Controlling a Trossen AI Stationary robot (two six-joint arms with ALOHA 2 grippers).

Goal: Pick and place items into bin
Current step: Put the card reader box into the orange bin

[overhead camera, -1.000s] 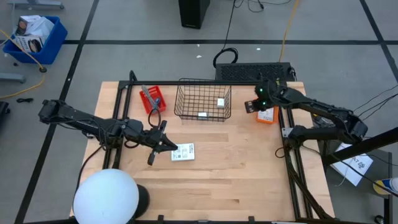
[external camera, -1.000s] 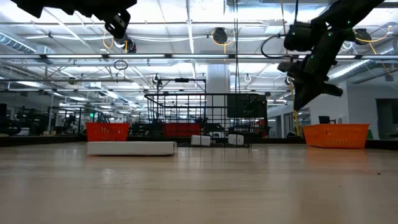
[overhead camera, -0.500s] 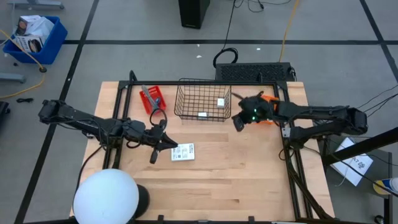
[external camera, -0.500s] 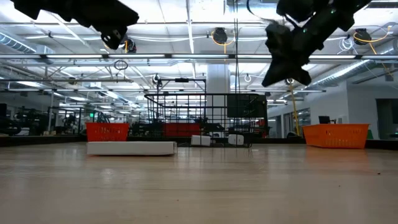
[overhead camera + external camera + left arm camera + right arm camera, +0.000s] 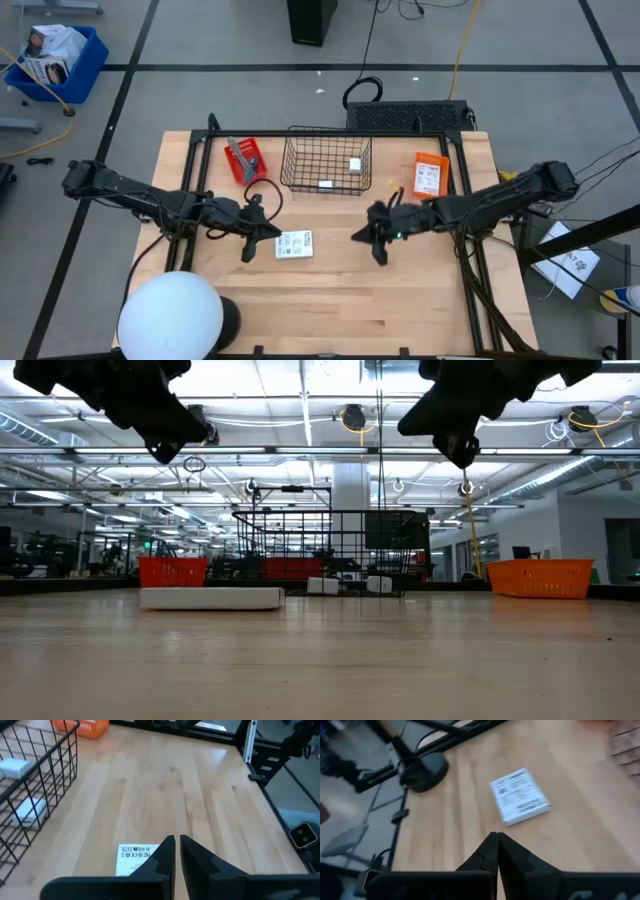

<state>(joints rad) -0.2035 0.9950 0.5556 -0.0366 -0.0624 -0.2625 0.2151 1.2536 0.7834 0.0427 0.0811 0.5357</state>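
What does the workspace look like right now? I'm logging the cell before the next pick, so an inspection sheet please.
Surface: wooden table, bare around the middle.
Job's things: white packet lying flat on the table; wire basket holding two small white items.
Clutter: red tray with a grey tool; orange tray.
Grippers: left gripper shut, raised beside the packet; right gripper shut, empty, above the table to the packet's right.
Cables: black loop behind the table.
Surroundings: blue bin on the floor; white dome at the table's near edge.
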